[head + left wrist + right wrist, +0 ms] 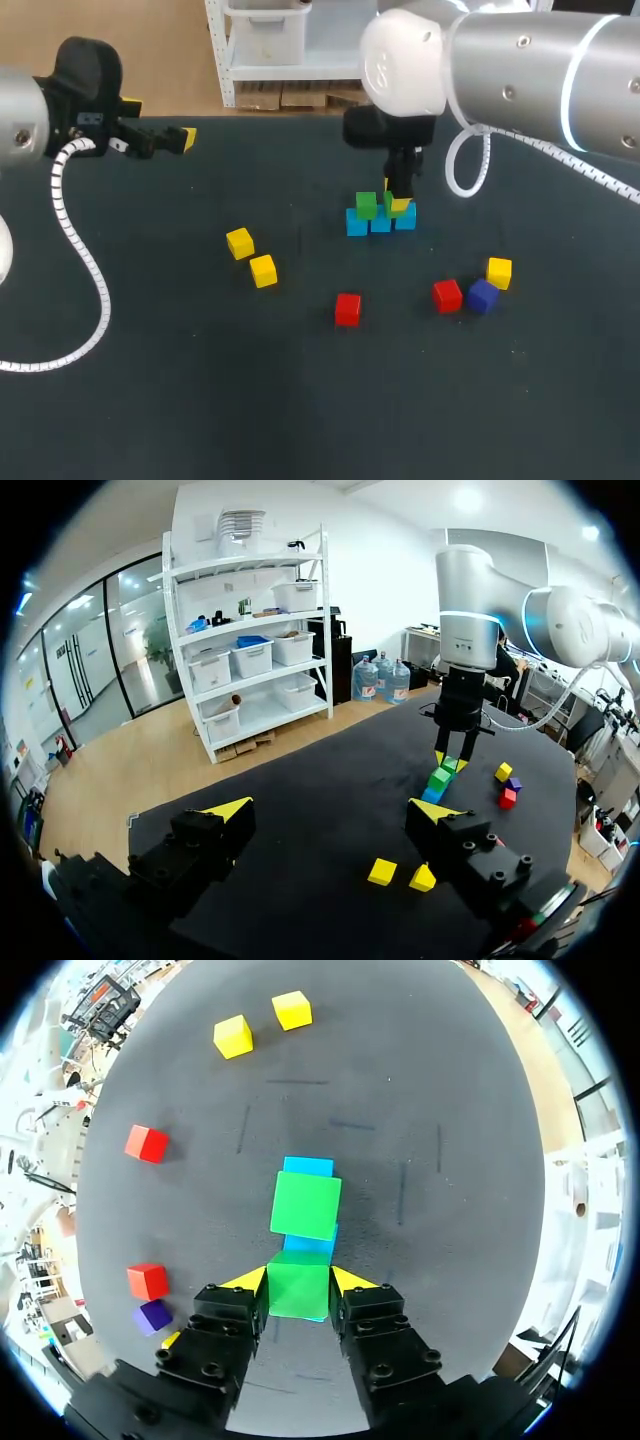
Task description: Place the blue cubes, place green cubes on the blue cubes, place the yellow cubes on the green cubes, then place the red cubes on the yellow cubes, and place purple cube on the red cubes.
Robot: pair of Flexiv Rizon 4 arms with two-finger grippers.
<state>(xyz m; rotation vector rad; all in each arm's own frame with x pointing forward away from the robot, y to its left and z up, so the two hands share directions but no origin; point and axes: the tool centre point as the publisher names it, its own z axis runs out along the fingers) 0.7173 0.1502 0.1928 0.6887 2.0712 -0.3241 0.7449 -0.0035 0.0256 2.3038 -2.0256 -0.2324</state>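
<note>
Right claw (pixel 299 1280) up close, yellow tips pinching a green cube (pixel 298 1298) from both sides, low over the near end of the row of blue cubes (pixel 308 1167). Just ahead, the other green cube (pixel 306 1205) already rests on that row. So I judge I'm on the second layer. The hold looks square to the cube's faces, so it can settle flush beside its neighbour. Whether it touches the blue beneath yet, I can't tell.

Up in the head view, the stack stands just right of the frame's middle. The rest lie loose on the surface (pixel 150 400), waiting their turn. One yellow cube (pixel 239 243) and a second yellow cube (pixel 263 270) lie left of centre, with a third yellow cube (pixel 499 272) at the right. A red cube (pixel 347 309) lies lower centre, and another red cube (pixel 447 295) sits just beside the purple cube (pixel 482 296).

Left claw (pixel 333 810) hangs spread wide and empty at the upper left, well apart from the stack. I'd say it is parked there to leave the right arm room.
</note>
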